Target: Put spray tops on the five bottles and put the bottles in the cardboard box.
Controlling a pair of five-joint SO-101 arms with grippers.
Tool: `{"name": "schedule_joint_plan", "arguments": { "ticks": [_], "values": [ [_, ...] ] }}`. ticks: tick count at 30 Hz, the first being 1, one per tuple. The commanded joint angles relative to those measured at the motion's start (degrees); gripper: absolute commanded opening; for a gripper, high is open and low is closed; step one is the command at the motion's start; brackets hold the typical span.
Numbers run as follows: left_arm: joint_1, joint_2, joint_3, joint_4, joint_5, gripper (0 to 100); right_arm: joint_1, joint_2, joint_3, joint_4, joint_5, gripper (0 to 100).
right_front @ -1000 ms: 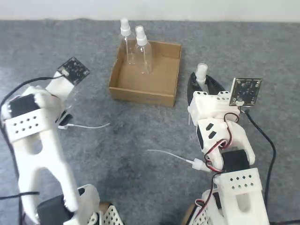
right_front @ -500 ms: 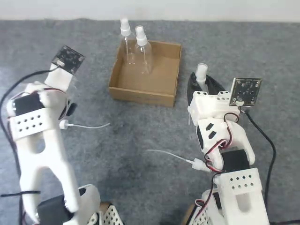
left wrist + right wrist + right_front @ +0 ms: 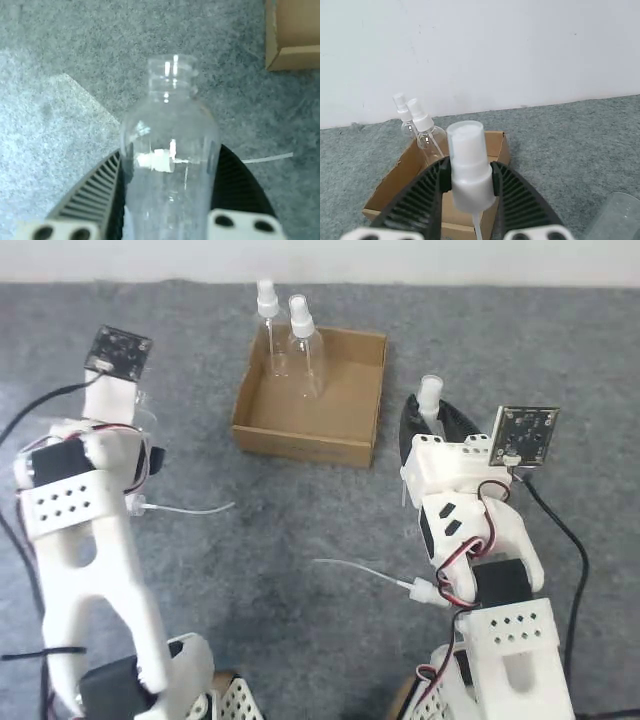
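Note:
My left gripper (image 3: 170,152) is shut on a clear bottle (image 3: 170,125) with a bare threaded neck, held above the grey carpet to the left of the cardboard box (image 3: 300,445). My right gripper (image 3: 432,410) is shut on a white spray top (image 3: 430,390) just right of the box; the same spray top (image 3: 467,160) sits upright between its fingers (image 3: 427,195). Two capped bottles (image 3: 303,345) stand in the box's far-left corner. The rim of another clear bottle (image 3: 615,215) shows close to the right gripper.
Two loose spray tops with long tubes lie on the carpet: one (image 3: 150,506) beside the left arm, one (image 3: 420,588) by the right arm's base. The box corner (image 3: 295,30) lies beyond the held bottle. A white wall (image 3: 520,50) stands behind the box.
The left arm's wrist has turned with the bottle, almost in place. The right arm and its spray top have not moved.

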Motion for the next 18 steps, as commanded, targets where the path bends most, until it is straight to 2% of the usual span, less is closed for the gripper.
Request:
{"name": "schedule_joint_plan", "arguments": {
  "ticks": [1, 8, 18],
  "values": [
    [0.26, -2.64, -0.57, -0.97, 4.84, 13, -0.48, -2.07, -0.35, -1.1, 1.14, 0.7],
    [0.26, -5.54, 0.75, -3.25, 10.29, 13, -0.48, -2.07, -0.35, -1.1, 1.14, 0.7],
    [3.69, -31.65, 19.12, -13.8, 15.74, 13, -0.48, -2.07, -0.35, -1.1, 1.14, 0.7]
  ]
}}
